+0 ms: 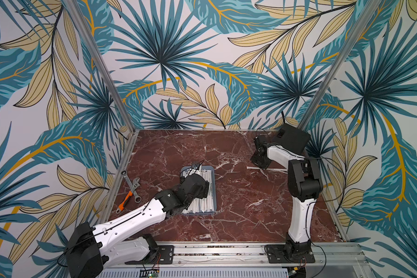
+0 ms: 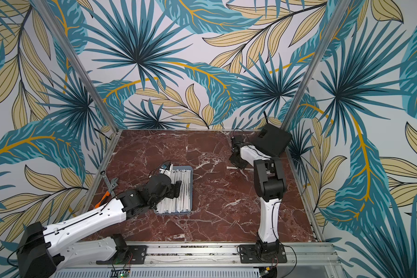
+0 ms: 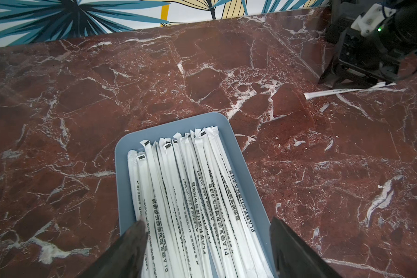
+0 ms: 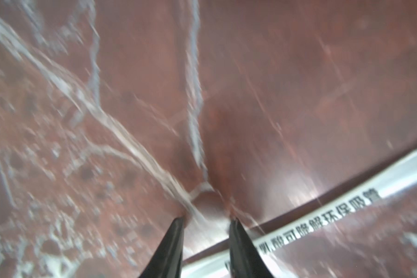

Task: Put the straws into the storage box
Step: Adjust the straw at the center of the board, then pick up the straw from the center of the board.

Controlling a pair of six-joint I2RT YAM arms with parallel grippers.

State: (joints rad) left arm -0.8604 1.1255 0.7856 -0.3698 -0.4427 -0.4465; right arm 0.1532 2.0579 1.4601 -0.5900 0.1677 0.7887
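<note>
The storage box is a grey-blue tray left of the table's middle. Several straws in white printed wrappers lie side by side in it. My left gripper hovers open over the tray's near half; both fingertips are clear of the straws, and nothing is held. One more straw lies on the marble at the far right. My right gripper stands on it, tips down at the table, jaws apart, the straw crossing behind them.
A metal wrench and an orange-handled one lie by the left edge. A black square box with a cable sits in the far right corner. Metal frame posts and rails border the marble table.
</note>
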